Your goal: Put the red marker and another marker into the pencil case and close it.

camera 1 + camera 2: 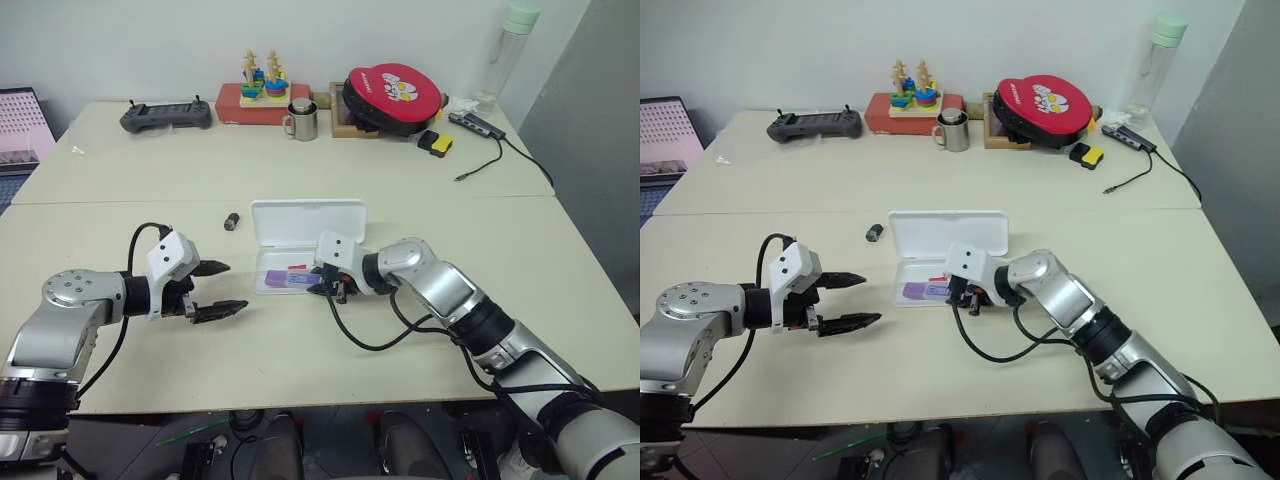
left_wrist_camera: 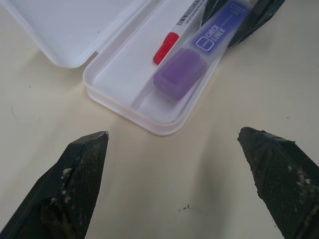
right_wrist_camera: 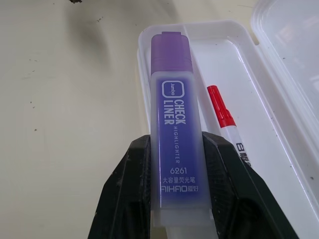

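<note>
Two markers at the pencil case (image 1: 300, 232) | red marker (image 3: 223, 115) lay inside | right gripper (image 1: 330, 287) clamped purple marker (image 3: 175, 144) lengthwise over tray | left gripper (image 1: 215, 290) spread empty, beside case.

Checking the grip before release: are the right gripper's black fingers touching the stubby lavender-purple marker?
Touching. The right wrist view shows the right gripper with both black fingers pressed against the sides of the lavender-purple marker.
</note>
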`<action>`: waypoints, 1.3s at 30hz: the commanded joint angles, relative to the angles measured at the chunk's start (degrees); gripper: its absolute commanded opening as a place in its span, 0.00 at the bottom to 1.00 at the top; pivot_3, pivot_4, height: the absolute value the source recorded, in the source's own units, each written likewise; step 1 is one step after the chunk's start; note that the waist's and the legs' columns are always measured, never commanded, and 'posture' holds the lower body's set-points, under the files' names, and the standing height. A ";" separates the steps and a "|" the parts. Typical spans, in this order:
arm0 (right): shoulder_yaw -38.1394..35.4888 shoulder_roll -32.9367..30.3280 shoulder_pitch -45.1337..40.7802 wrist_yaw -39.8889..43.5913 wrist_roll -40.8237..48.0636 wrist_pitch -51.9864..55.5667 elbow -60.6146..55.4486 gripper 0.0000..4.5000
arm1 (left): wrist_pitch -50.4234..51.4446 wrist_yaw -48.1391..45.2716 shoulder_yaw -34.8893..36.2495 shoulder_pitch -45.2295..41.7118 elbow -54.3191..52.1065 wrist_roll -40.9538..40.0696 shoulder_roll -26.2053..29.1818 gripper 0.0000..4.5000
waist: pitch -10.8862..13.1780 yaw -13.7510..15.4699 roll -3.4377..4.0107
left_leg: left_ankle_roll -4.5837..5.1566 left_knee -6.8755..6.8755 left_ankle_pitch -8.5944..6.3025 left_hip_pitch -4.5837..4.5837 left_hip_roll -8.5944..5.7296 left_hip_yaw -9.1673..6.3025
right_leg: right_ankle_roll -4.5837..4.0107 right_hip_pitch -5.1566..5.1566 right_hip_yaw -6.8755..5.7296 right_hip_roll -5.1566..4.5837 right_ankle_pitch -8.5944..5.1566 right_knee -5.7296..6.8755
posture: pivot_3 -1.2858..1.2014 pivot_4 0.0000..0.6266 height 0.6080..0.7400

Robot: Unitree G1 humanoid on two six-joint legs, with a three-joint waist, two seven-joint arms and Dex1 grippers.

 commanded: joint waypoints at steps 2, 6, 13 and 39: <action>-2.01 0.37 -2.16 3.17 -0.36 -1.31 0.07 0.25 | 1.79 1.35 2.26 0.59 -3.81 -2.02 0.24 1.00 | 0.00 -0.03 0.00 | 0.00 0.00 0.00 0.00 0.00 -0.01 | 0.00 -0.01 -0.01 0.00 0.00 0.01 | 0.52 0.24 1.00; -2.27 0.15 -2.69 4.59 -1.30 -1.57 0.93 0.25 | 2.34 2.09 1.97 0.59 -4.66 -2.29 0.17 1.00 | 0.00 -0.10 0.00 | 0.00 0.00 0.00 0.00 0.00 -0.01 | 0.00 -0.01 -0.01 0.01 0.00 0.02 | 0.52 0.24 1.00; -2.90 1.22 -4.90 5.61 -2.71 -3.38 5.51 0.25 | 3.38 2.81 1.40 -0.28 -5.39 -2.97 -0.06 1.00 | 0.00 -0.16 0.00 | 0.00 0.00 0.00 0.00 0.00 -0.01 | 0.00 -0.02 -0.01 0.01 0.00 0.02 | 0.52 0.24 1.00; -9.73 2.38 -3.32 8.93 1.41 -0.63 -1.99 1.00 | 7.20 12.68 4.59 -3.99 -1.80 -5.47 -6.78 1.00 | 0.01 -0.12 0.02 | 0.00 0.01 0.00 0.00 0.00 -0.02 | 0.00 -0.01 -0.02 0.01 0.01 0.04 | 0.52 0.24 1.00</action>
